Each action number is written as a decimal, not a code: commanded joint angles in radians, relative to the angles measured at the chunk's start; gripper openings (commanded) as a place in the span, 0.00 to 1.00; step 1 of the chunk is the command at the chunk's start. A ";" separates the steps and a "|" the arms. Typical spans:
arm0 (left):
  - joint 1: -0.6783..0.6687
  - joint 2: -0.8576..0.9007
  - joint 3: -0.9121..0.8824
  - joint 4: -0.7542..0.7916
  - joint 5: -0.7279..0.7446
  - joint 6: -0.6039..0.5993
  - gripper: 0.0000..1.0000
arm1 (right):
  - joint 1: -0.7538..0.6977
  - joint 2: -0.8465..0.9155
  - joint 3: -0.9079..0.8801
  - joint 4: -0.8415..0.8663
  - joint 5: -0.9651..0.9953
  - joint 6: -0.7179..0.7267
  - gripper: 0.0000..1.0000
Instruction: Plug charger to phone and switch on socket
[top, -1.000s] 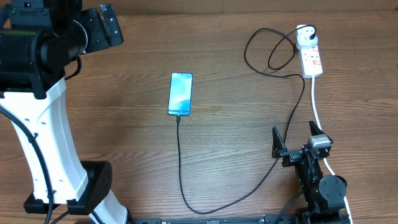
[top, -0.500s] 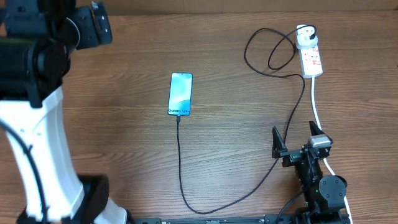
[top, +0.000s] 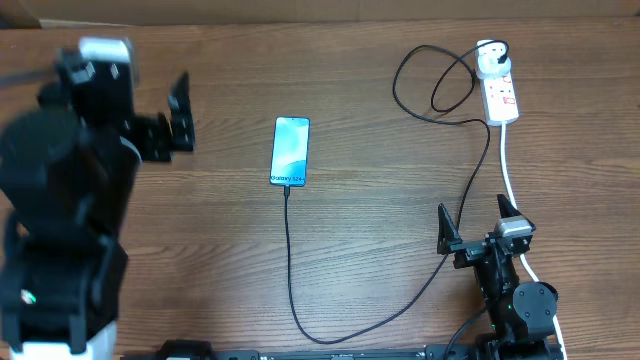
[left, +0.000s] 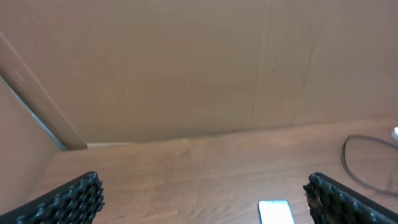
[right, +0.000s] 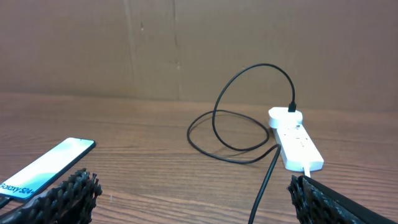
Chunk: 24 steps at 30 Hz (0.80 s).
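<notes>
Movement is confined to the left hand (top: 183, 118): open and empty, it now hangs nearer the phone (top: 290, 150) mid-worktop (top: 380, 220). The right hand (top: 472, 212) sits parked, open. The charger (top: 290, 260) appears seated in the phone; switching the socket (top: 502, 100) looks outstanding.

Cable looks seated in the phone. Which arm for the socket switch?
Right. The right gripper, open, is on the same side as the socket, which lies ahead of it. The left gripper is well to the left, beyond the phone.
</notes>
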 joint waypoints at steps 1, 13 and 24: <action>-0.001 -0.128 -0.196 0.072 0.018 0.045 1.00 | 0.005 -0.012 -0.010 0.006 0.010 0.002 1.00; -0.001 -0.610 -0.920 0.402 0.038 0.044 1.00 | 0.005 -0.012 -0.010 0.006 0.010 0.002 1.00; 0.004 -0.912 -1.252 0.492 0.037 0.129 1.00 | 0.005 -0.012 -0.010 0.006 0.010 0.002 1.00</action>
